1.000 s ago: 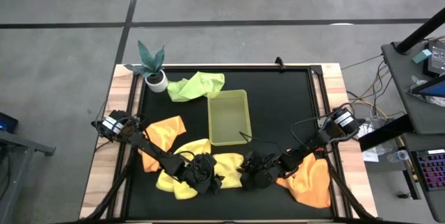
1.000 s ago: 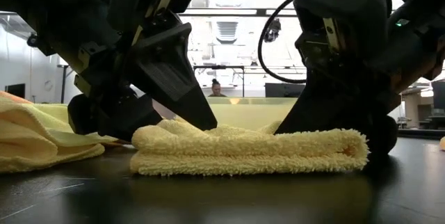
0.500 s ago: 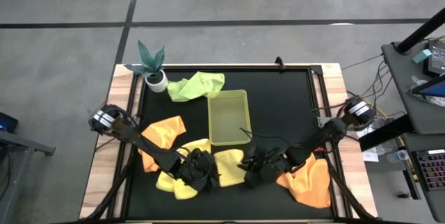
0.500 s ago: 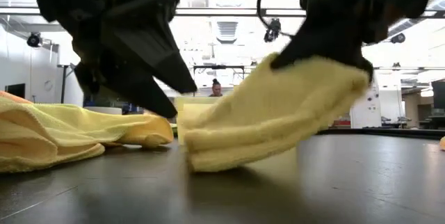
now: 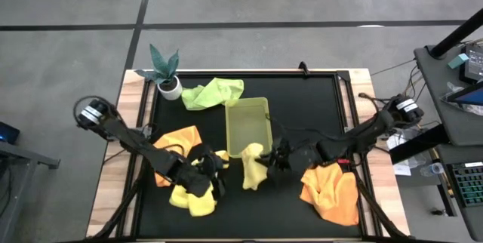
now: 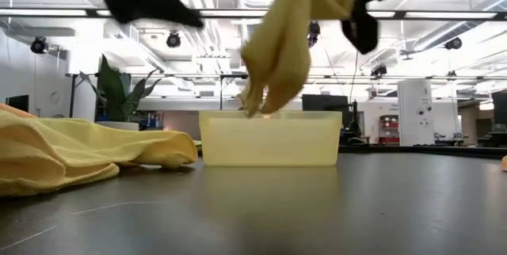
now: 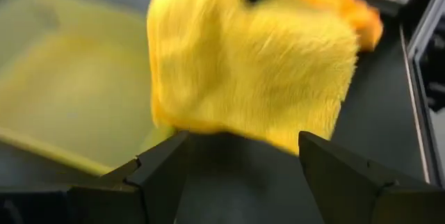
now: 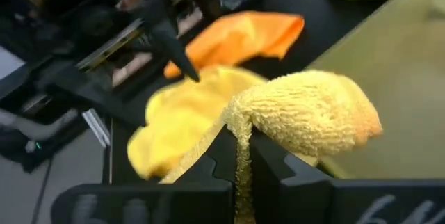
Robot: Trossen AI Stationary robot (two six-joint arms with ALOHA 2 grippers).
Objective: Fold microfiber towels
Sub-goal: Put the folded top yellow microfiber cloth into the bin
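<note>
Now the right gripper (image 5: 273, 160), clamped on the folded yellow towel (image 5: 252, 164), hangs it lengthwise just beside the tray's (image 5: 247, 113) near end, while the left gripper (image 5: 212, 169), fingers apart, sits farther off.

Left fingers (image 7: 334, 175) apart, right fingers (image 8: 271, 161) pinched.

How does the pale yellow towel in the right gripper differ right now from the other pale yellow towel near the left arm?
The held yellow towel hangs folded in the air from the shut right gripper, by the near end of the tray; the loose yellow towel lies on the table. The held one is a long, narrow strip; the loose one is spread and rumpled. The open left gripper grips neither. Both are the same pale yellow fuzzy cloth.
</note>
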